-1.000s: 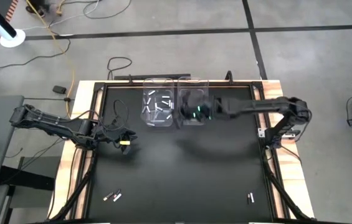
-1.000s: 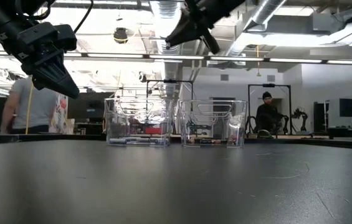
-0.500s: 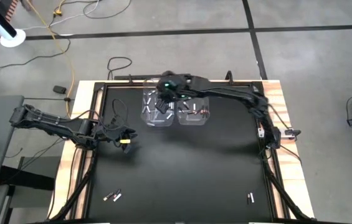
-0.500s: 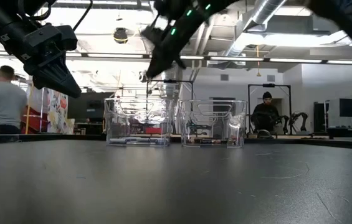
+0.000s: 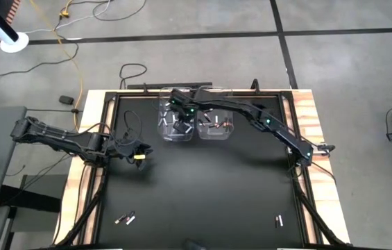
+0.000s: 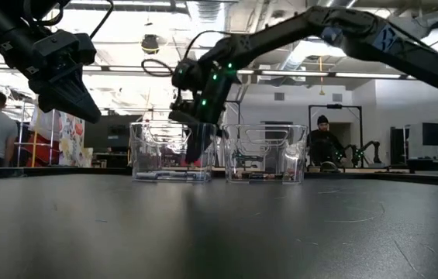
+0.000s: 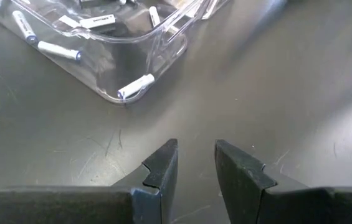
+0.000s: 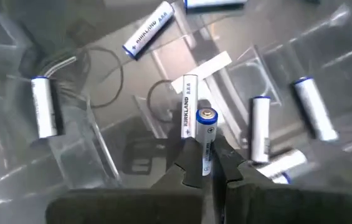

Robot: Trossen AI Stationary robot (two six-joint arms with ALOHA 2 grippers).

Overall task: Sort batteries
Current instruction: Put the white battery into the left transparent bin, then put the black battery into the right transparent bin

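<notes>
Two clear plastic bins stand side by side at the table's far edge. The left bin (image 5: 175,123) (image 6: 170,151) holds several white batteries (image 8: 147,30); the right bin (image 5: 216,123) (image 6: 265,153) holds darker ones. My right gripper (image 5: 180,115) (image 6: 194,143) (image 8: 207,160) reaches down into the left bin, shut on a white battery. My left gripper (image 5: 140,154) (image 6: 70,97) (image 7: 195,149) hangs open above the table's left side and holds nothing. The left bin's near corner shows in its wrist view. My right gripper pinches a white battery with a blue end (image 8: 206,134) between its two fingers (image 8: 187,171). It comes from above, pointing down into the left bin. The battery lies along the fingers, its blue end facing back up, above the batteries on the bin's floor.
Loose batteries lie near the table's near edge: a pair at the left (image 5: 125,219) and a pair at the right (image 5: 278,221). The dark mat (image 5: 209,187) between them and the bins is bare. People (image 6: 323,139) show in the room behind the table.
My right gripper has swung from above the right bin toward the table's left and come down into the left bin, its arm stretching out across the far edge.
</notes>
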